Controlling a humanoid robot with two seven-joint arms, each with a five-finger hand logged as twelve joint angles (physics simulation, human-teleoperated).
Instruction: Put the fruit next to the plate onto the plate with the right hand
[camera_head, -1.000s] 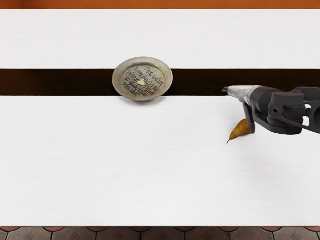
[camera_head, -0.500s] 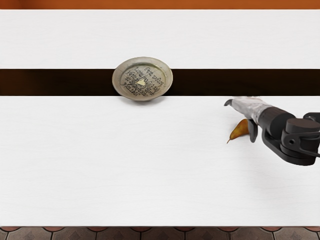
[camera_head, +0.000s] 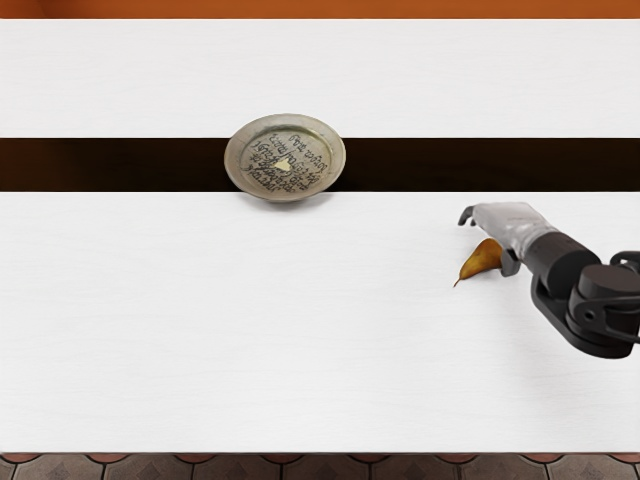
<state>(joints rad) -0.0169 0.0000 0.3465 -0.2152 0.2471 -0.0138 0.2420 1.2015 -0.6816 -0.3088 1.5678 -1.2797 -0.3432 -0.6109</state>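
Note:
A small yellow-brown pear (camera_head: 478, 264) lies on the white table, far to the right of the plate. The round grey metal plate (camera_head: 285, 157) with dark engraving sits at the table's far edge, partly over the dark gap. My right hand (camera_head: 490, 233) comes in from the right and hovers just above and behind the pear. Its grey fingers (camera_head: 470, 213) point left and the thumb (camera_head: 510, 263) hangs down at the pear's right side. The hand is open and holds nothing. The left arm does not show.
A dark gap (camera_head: 120, 165) runs across the picture between the near white table (camera_head: 250, 330) and a second white surface (camera_head: 300, 75) behind. The black forearm (camera_head: 590, 300) fills the right edge. Tiled floor shows below the front edge.
My right hand has dropped from the level of the dark gap down to the pear and turned slightly, and the forearm has swung toward the table's front. The pear and plate have not moved.

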